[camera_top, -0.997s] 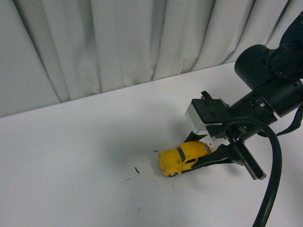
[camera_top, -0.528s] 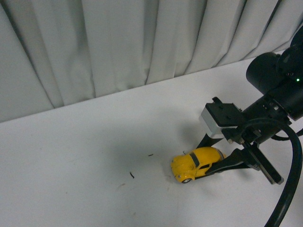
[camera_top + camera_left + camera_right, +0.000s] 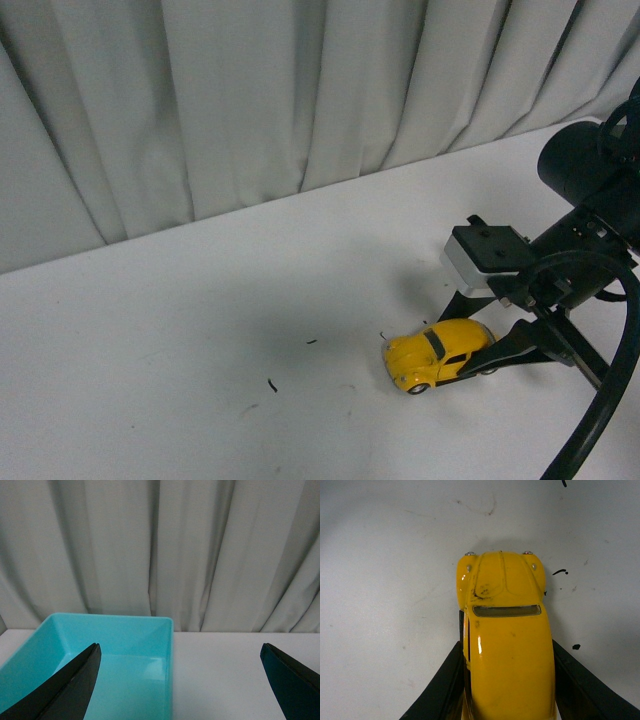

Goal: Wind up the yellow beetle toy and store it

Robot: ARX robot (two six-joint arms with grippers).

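The yellow beetle toy (image 3: 438,367) sits low on the white table (image 3: 180,400), its nose pointing left and its wheels seeming to touch the surface. My right gripper (image 3: 455,348) is shut on its rear half, one black finger along each flank. In the right wrist view the beetle's hood (image 3: 502,585) sticks out ahead of the right gripper (image 3: 506,647), whose fingers (image 3: 445,680) press its sides. My left gripper (image 3: 180,649) is open and holds nothing. It hangs over the near end of a teal bin (image 3: 112,625).
A pale pleated curtain (image 3: 300,100) closes off the far edge of the table. Small black marks (image 3: 271,385) dot the surface left of the toy. The teal bin looks empty where it shows, with bare white table (image 3: 225,670) beside it.
My right gripper has drawn the toy to the right, tail first, across the table and away from the black marks. The grip on it is unchanged.
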